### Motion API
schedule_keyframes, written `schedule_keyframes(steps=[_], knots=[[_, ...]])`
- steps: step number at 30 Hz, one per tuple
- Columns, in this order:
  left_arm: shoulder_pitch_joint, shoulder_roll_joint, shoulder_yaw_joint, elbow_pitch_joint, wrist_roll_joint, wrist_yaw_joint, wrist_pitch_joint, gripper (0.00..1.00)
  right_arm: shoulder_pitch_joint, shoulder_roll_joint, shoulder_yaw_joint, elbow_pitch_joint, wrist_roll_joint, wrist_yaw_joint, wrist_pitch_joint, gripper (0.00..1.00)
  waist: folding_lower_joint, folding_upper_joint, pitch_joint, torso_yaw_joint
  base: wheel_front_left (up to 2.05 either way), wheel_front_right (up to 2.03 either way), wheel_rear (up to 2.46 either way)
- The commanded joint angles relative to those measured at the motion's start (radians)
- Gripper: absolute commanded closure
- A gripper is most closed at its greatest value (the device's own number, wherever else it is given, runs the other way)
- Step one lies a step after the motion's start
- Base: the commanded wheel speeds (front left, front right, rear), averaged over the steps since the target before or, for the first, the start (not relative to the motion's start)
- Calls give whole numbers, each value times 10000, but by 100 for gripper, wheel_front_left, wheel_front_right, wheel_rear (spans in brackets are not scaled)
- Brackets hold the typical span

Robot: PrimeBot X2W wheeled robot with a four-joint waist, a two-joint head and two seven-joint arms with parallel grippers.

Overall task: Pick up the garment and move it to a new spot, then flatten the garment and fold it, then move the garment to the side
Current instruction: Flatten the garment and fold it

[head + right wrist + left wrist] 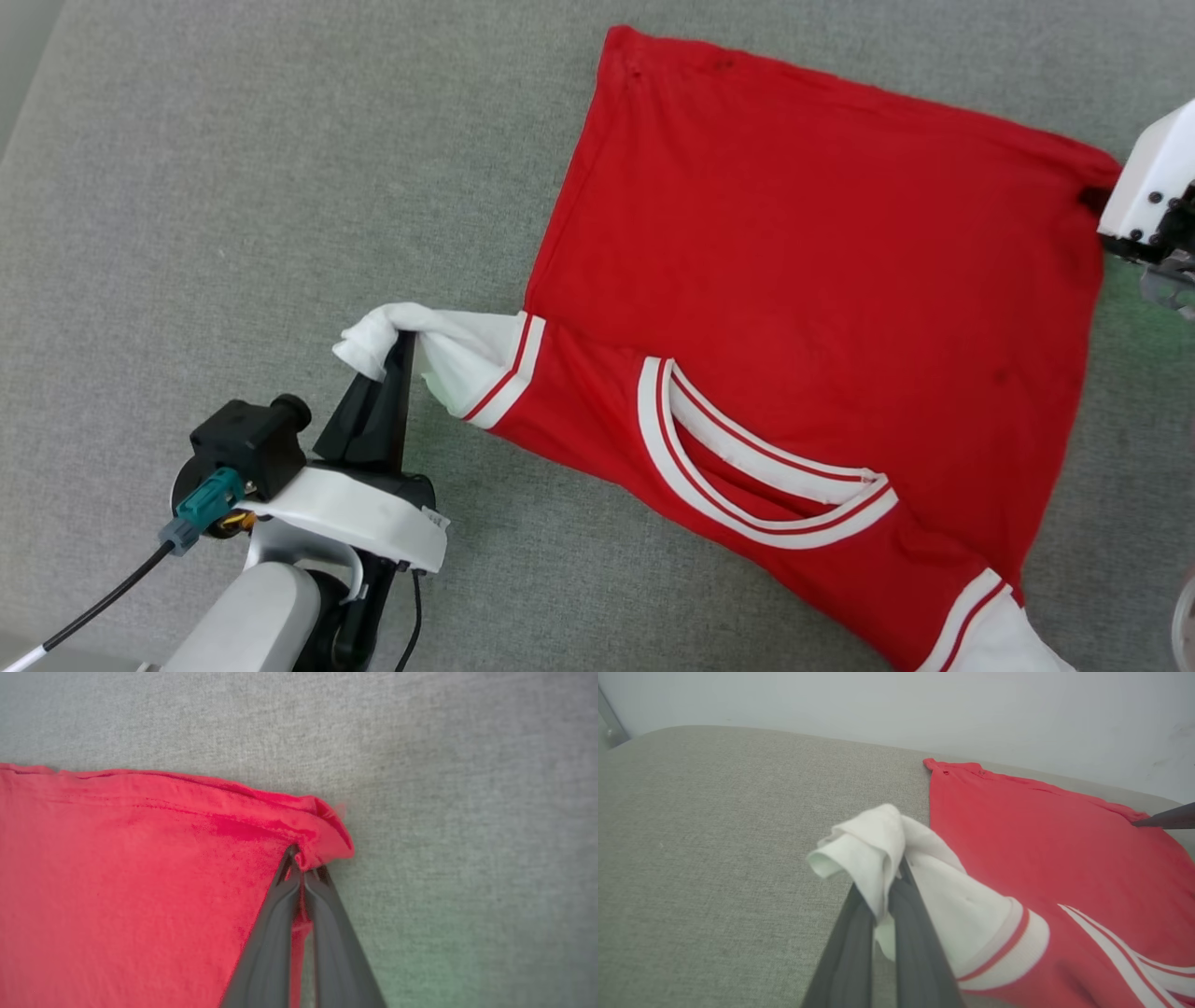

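**A:** What does the head view show?

**B:** A red jersey shirt (822,308) lies spread on a grey fabric surface (233,187), with its striped collar (747,467) nearest the robot. The left claw (400,347) is pressed together on the end of the white sleeve (457,359), which bunches over its tips. The rest of the shirt stretches away to that claw's right. The right claw (1094,199) meets the shirt's far right hem corner.

**A:** And the left wrist view?

**B:** The claw's two dark fingers (920,952) pinch the sleeve cuff, and white cloth folds over their tips. The red body lies flat beyond and to the right of them. A dark finger of the other claw touches the far corner.

**A:** The right wrist view?

**B:** The right claw is pressed together on the hem corner (327,833), which curls up at its tips. The red cloth spreads to the left of the claw and bare grey surface lies to the right.

**A:** Which step is this?

**B:** Probably the flattening step, since each claw holds an opposite end. The next move likely calls for both claws to draw apart evenly, keeping the cloth taut without letting either pinch slip.
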Motion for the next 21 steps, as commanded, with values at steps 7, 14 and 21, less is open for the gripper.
schedule_keyframes(steps=[7,14,21], knots=[[509,136,102,283,-178,144,30,100,236,-229,916,-474,-244,-5,-278,100,-2,0,-1119,-465,0,0,0],[1611,394,521,295,-501,657,-4,100,1862,-842,2827,-2237,782,-5,119,100,-2,0,-2431,-1331,0,0,0],[2692,596,843,80,-779,1159,22,100,5973,-1651,2919,-5559,2050,-5,1324,100,-2,0,-3433,-1933,0,0,0]])
